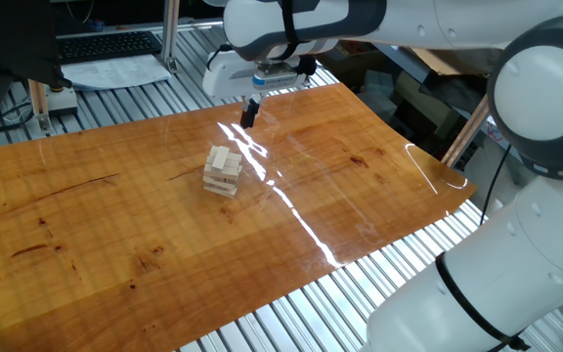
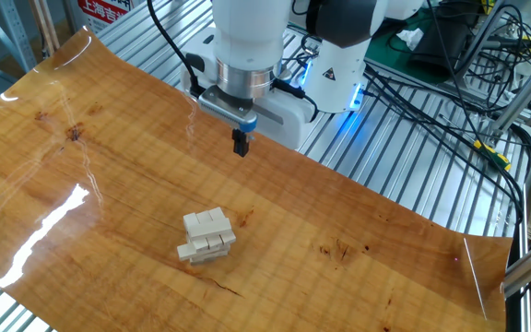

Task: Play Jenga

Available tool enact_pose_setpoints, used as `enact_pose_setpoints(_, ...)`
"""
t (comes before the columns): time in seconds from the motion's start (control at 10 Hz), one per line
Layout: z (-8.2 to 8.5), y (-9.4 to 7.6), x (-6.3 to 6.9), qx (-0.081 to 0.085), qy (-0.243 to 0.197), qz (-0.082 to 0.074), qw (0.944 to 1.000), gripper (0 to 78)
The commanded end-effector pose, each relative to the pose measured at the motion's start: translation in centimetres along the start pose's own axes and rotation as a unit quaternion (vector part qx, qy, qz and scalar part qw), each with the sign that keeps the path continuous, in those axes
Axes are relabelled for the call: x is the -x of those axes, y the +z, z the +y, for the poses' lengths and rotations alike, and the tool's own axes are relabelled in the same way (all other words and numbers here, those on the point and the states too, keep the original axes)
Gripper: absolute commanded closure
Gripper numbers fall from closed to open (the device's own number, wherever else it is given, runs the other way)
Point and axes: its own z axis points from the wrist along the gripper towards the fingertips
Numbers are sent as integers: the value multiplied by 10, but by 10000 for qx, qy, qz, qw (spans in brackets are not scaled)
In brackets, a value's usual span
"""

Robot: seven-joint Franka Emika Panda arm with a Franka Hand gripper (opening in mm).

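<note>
The Jenga tower [image 1: 223, 170] is a short stack of pale wooden blocks laid crosswise on the brown wooden table; it also shows as the Jenga tower [image 2: 208, 235], with one lower block sticking out to the left. My gripper [image 1: 248, 114] hangs above the table beyond the tower, well apart from it. Seen from the other side, the gripper [image 2: 240, 146] has its black fingers pressed together, shut, with nothing between them.
The wooden table top [image 1: 115, 225] lies over a slatted metal bench [image 2: 413, 175]. The robot base with a blue light [image 2: 339, 65] and loose cables [image 2: 450, 111] sit behind the gripper. A keyboard and papers [image 1: 106, 59] lie off the board.
</note>
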Motion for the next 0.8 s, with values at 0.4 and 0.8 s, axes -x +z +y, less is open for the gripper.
enact_pose_setpoints(0.4,1,0,2,182,-90,620,9979,776)
enact_pose_setpoints(0.8,2,6,4,176,-98,616,9979,776)
